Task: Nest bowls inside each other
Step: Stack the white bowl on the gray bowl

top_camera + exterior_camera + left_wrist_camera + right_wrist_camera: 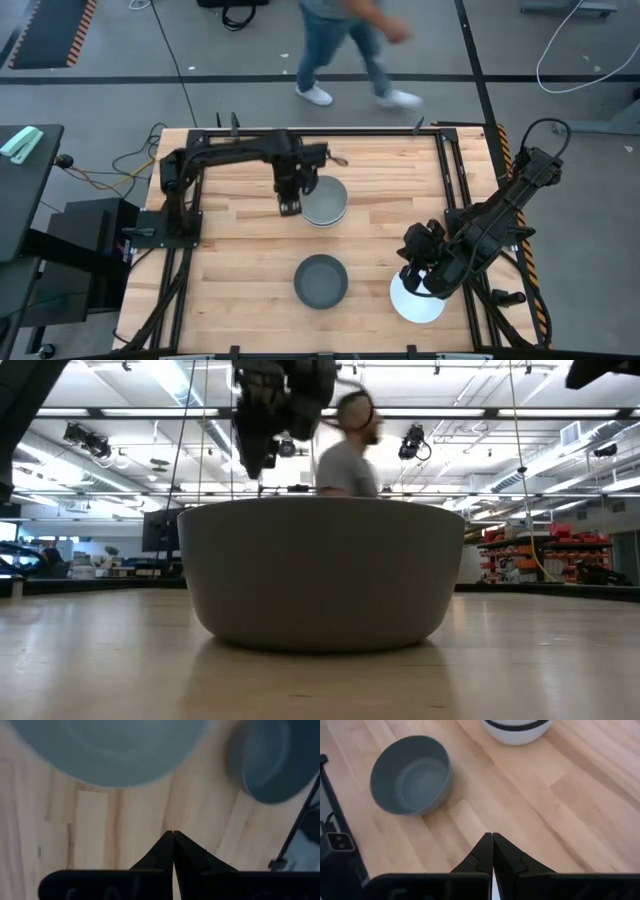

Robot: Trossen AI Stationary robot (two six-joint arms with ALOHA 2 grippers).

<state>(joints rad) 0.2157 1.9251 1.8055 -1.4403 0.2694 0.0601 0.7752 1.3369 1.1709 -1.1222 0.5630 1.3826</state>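
Note:
A stack of bowls, white outside with a dark band at the rim, stands on the far middle of the table. My left gripper hangs shut just left of it, touching nothing. A dark grey bowl rests upright on the near middle and fills the low view. A white bowl sits near the right edge. My right gripper is shut above its far-left rim. It does not touch that bowl.
Black frame rails run along the table's left, far and right sides. A person walks past beyond the far edge and shows behind the bowl in the low view. Bare wood lies between the bowls.

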